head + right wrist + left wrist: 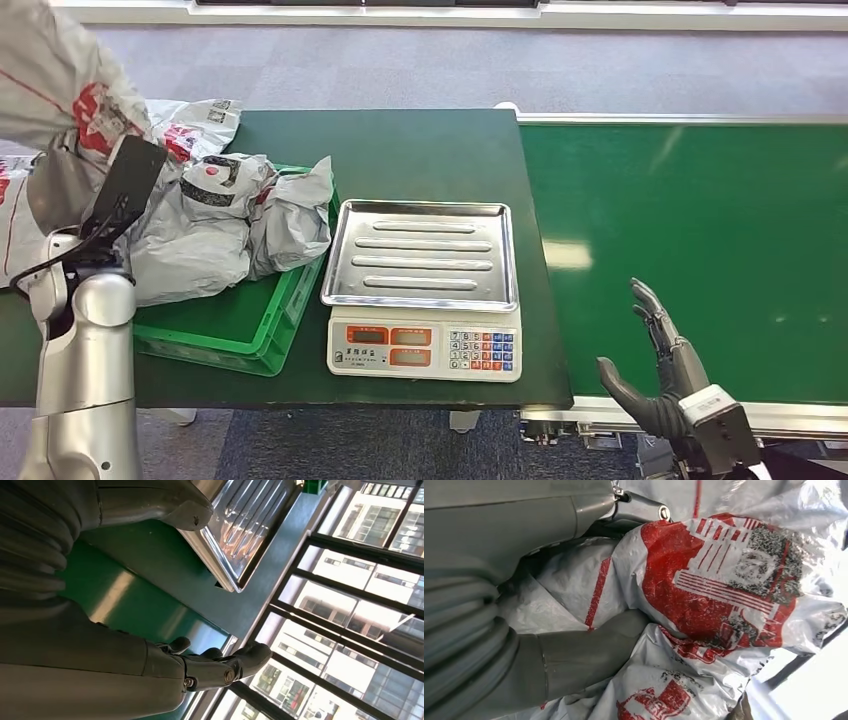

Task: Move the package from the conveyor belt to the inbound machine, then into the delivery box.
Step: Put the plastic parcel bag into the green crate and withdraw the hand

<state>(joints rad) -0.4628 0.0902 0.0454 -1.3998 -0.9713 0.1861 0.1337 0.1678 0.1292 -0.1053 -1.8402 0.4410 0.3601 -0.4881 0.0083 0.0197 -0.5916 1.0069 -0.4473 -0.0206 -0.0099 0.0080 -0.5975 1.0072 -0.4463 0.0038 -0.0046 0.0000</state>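
A grey plastic package with red print (55,80) is raised at the far left, above the left end of the green delivery box (245,335). My left hand (574,655) grips it; in the left wrist view the thumb and fingers press into the crumpled bag (724,590). In the head view the bag hides the hand itself. The inbound machine, a scale (425,345) with a bare steel tray (420,250), stands mid-table. My right hand (655,365) hovers open over the near edge of the green conveyor belt (700,210), fingers (215,665) spread and holding nothing.
Several more grey packages (225,215) lie piled in and behind the delivery box. The dark green table (420,150) carries box and scale, with the conveyor butting against its right side. Grey carpet lies beyond.
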